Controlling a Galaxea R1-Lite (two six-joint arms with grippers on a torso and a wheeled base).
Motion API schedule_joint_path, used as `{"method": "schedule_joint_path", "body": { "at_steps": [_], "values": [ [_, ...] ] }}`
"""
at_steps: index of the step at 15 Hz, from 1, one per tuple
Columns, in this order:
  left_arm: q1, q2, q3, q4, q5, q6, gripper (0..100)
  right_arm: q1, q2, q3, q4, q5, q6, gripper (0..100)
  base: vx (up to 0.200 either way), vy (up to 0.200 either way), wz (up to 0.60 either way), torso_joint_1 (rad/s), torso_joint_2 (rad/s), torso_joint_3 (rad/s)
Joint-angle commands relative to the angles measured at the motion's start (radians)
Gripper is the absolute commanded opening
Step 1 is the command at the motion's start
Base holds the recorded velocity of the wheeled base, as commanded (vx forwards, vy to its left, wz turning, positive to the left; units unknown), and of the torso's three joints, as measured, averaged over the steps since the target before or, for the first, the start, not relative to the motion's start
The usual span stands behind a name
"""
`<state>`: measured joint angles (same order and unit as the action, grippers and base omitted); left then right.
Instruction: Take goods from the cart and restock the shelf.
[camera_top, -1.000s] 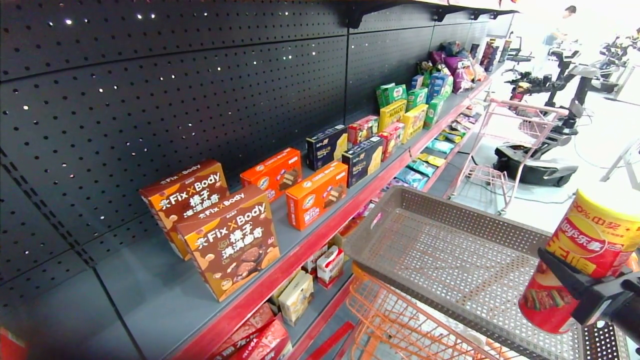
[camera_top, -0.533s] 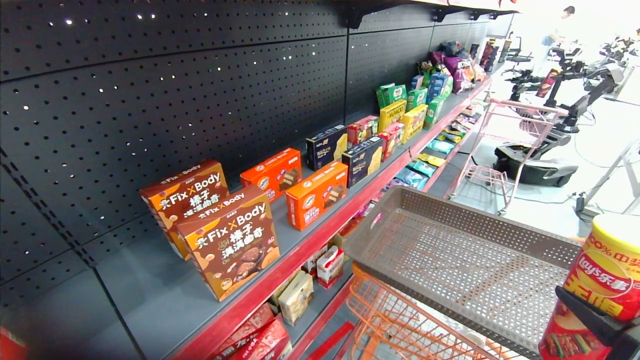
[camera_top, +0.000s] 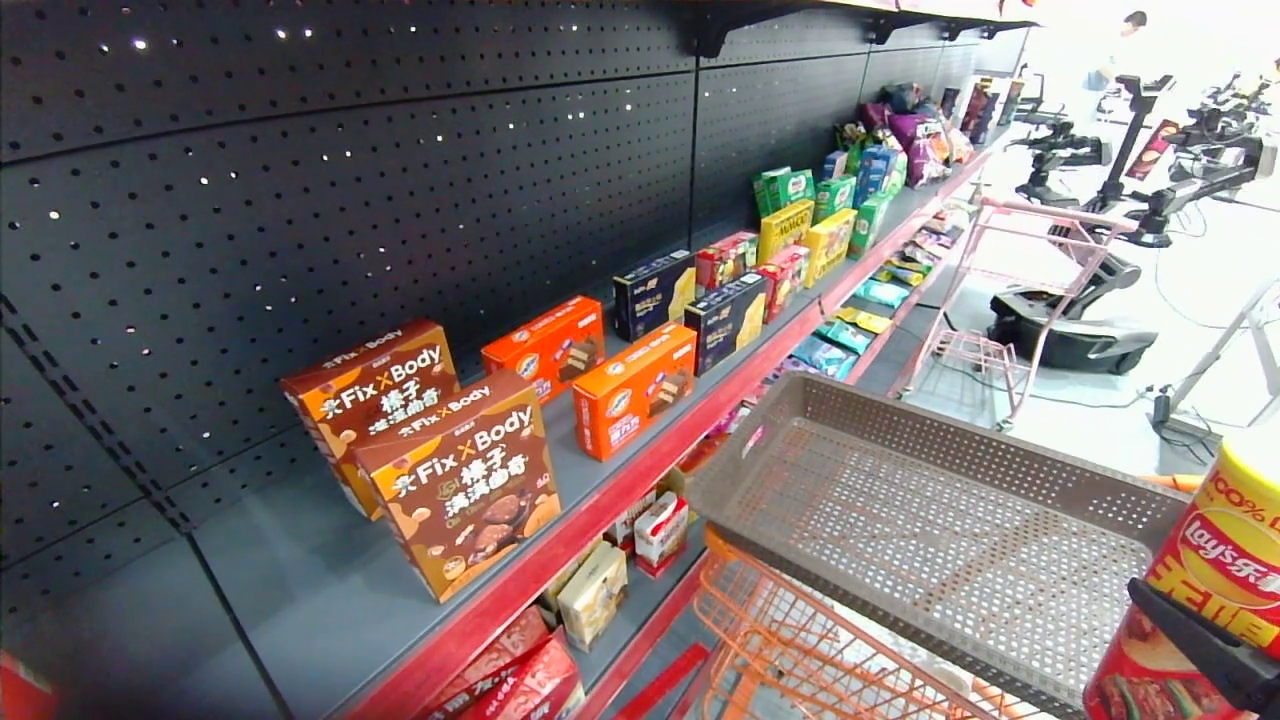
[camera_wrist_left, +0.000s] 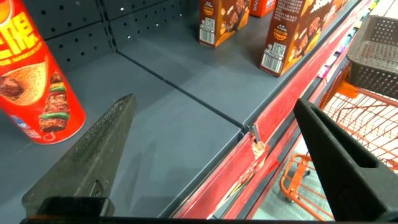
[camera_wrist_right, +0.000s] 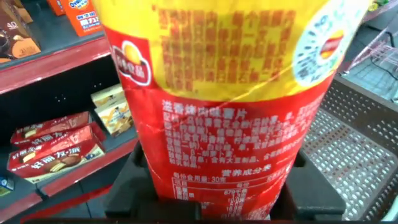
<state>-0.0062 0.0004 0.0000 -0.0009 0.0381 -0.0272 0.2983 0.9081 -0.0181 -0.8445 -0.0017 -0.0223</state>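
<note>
one long grey shelf (camera_top: 300, 560) runs from lower left to upper right in the head view, with bare room beside the brown boxes (camera_top: 460, 480). the cart tray (camera_top: 900, 520) sits lower middle. at the lower right edge the right claw (camera_wrist_right: 221, 190) squeezes a chip can (camera_top: 1200, 590), held upright so it can stand. the left claw (camera_wrist_left: 211, 155) is wide open, holding nothing, over bare shelf near a second can (camera_wrist_left: 37, 81).

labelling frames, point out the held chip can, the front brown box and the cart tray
held chip can (camera_top: 1230, 540), head view, upper label.
front brown box (camera_top: 465, 495), head view, front face.
cart tray (camera_top: 950, 440), head view, far wall.
</note>
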Motion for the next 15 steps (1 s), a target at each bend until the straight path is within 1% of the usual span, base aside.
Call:
{"method": "schedule_joint_path", "body": {
  "at_steps": [1,7,14,15],
  "values": [
    [0.0,0.0,0.0,-0.001,0.0,0.0,100,0.002,0.015,0.003,-0.001,0.002,-0.002,0,0.0,0.0,0.6,0.007,0.0,0.007],
    [0.0,0.0,0.0,0.001,0.0,0.0,100,0.008,0.018,0.004,0.001,0.006,-0.001,0,0.0,0.0,0.6,0.004,0.0,0.002],
    [0.0,0.0,0.0,-0.001,0.0,0.0,100,0.015,0.009,0.01,0.001,0.048,-0.002,0,0.0,0.0,0.6,0.004,0.0,0.002],
    [0.0,0.0,0.0,-0.001,0.0,0.0,100,0.016,0.005,0.01,0.001,0.046,-0.002,0,0.0,0.0,0.0,0.0,0.0,0.0]
  ]
}}
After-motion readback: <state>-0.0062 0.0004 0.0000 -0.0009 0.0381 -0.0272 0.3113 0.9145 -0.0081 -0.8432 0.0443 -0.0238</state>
